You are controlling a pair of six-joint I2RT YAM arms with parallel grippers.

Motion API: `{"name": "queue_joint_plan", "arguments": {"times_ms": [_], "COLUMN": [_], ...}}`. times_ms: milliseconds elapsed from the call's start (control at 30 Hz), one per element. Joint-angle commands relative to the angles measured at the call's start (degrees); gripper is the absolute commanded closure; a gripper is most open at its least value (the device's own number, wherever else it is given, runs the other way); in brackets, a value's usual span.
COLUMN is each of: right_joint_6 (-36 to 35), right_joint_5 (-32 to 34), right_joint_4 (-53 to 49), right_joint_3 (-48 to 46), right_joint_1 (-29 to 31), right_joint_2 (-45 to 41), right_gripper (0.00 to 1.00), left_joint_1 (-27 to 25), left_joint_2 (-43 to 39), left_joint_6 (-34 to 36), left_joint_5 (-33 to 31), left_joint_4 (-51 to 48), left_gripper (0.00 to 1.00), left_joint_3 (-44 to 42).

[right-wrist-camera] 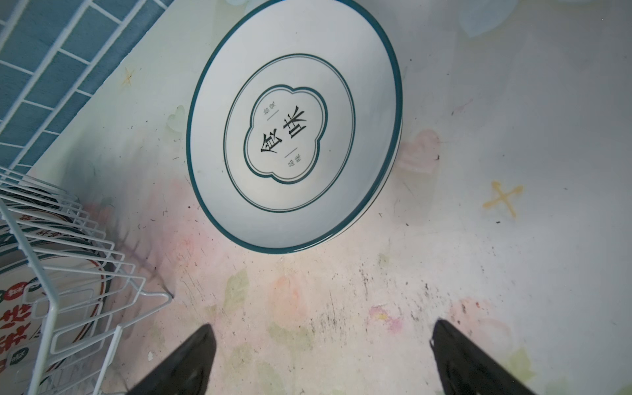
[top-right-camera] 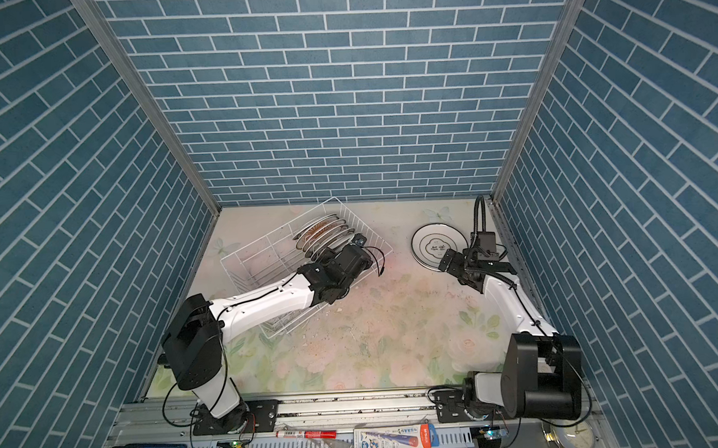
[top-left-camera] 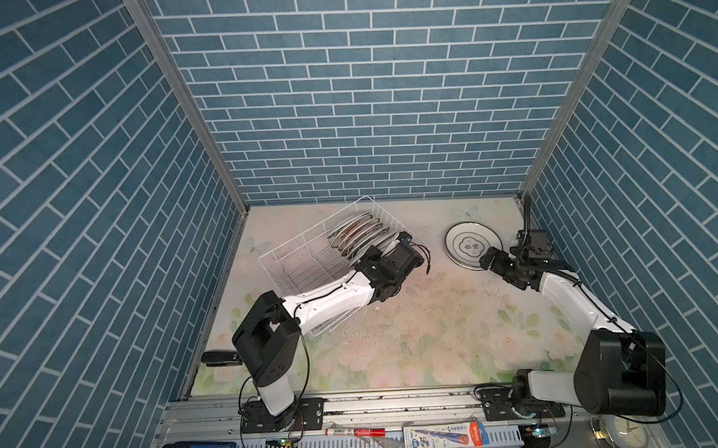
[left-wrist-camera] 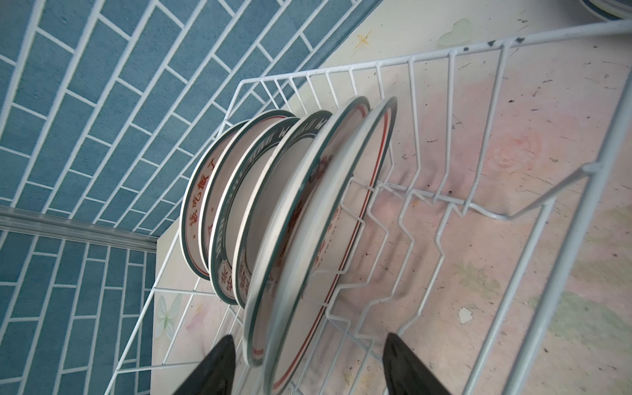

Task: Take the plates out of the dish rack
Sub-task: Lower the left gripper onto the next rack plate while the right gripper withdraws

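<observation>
Several plates (left-wrist-camera: 273, 212): upright in rack (left-wrist-camera: 452, 52), packed close.
L hand (left-wrist-camera: 307, 337): released, fingers astride nearest rims.
R hand (right-wrist-camera: 321, 323): released, above desk (right-wrist-camera: 478, 102), nr flat plate (right-wrist-camera: 294, 126).

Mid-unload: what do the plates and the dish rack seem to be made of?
The plates look like glazed ceramic: glossy white bodies, printed green rims and red lettering; hard plastic can't be ruled out. The dish rack looks like white-coated metal wire: thin rods joined in a grid, with dark specks on the rim, possibly chipped coating.
</observation>
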Motion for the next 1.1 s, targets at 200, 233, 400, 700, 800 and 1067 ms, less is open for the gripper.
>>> {"name": "queue_joint_plan", "arguments": {"times_ms": [200, 233, 400, 700, 800, 1067], "right_joint_6": [-1.6, -1.7, -1.7, -1.7, -1.7, -1.7], "right_joint_5": [-0.5, -0.5, -0.9, -1.0, -1.0, -1.4], "right_joint_4": [0.4, 0.4, 0.7, 0.7, 0.7, 1.2], "right_joint_3": [-2.1, -2.0, -1.9, -2.0, -1.8, -1.8], "right_joint_1": [-0.1, -0.1, -0.1, -0.1, 0.0, 0.0], "right_joint_2": [-0.3, -0.2, 0.0, 0.1, 0.4, 0.8], "right_gripper": [0.01, 0.01, 0.01, 0.01, 0.01, 0.01], "left_joint_1": [1.4, 1.4, 1.5, 1.6, 1.6, 1.1], "left_joint_2": [1.7, 1.8, 2.3, 2.1, 1.3, -1.0], "left_joint_6": [0.5, 0.4, 0.6, 0.2, -0.4, -0.9], "left_joint_5": [0.3, 0.3, 0.4, -0.1, -0.2, -0.5], "left_joint_4": [0.1, 0.2, 0.5, 0.7, -0.2, -0.7], "left_gripper": [0.38, 0.38, 0.41, 0.45, 0.46, 0.47], "left_joint_3": [1.6, 1.6, 1.3, 0.9, 0.9, 0.0]}}
